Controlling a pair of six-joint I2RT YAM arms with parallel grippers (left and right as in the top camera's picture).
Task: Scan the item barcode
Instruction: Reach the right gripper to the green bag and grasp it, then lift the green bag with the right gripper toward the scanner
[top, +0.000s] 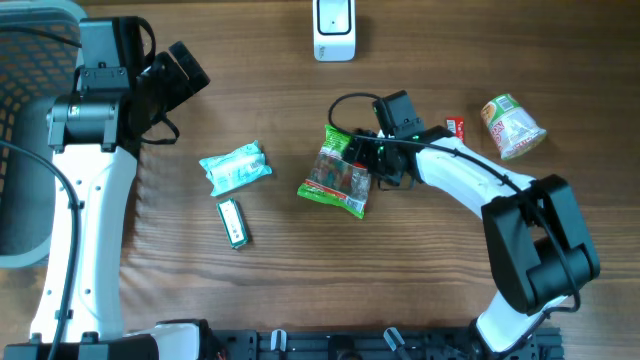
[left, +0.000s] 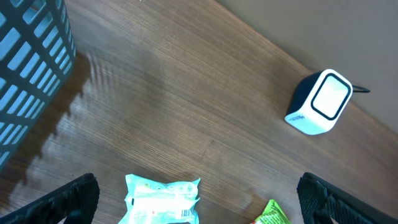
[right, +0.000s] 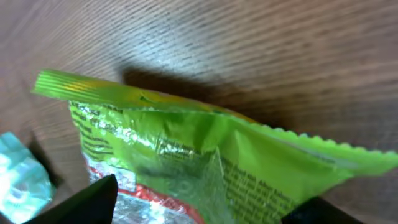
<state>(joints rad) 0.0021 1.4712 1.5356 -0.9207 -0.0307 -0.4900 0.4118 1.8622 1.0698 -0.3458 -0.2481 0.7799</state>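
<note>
The green snack bag (top: 338, 175) lay flat near the middle of the wooden table (top: 270, 290), its crimped top edge toward the right gripper (top: 370, 163); in the right wrist view the fingers (right: 84, 200) were spread wide with the bag (right: 205, 155) between them, and whether they touched it could not be told; the white scanner (top: 334, 30) stood at the far edge of the table, well apart from the bag; the left gripper (top: 183, 75) hung spread wide and holding nothing, beside the grey basket (top: 25, 150); a pale teal packet (top: 235, 167) and a small green-and-white stick (top: 232, 222) lay left of the bag; a noodle cup (top: 513, 126) lay on its side to the right, near a small red item (top: 456, 127).
</note>
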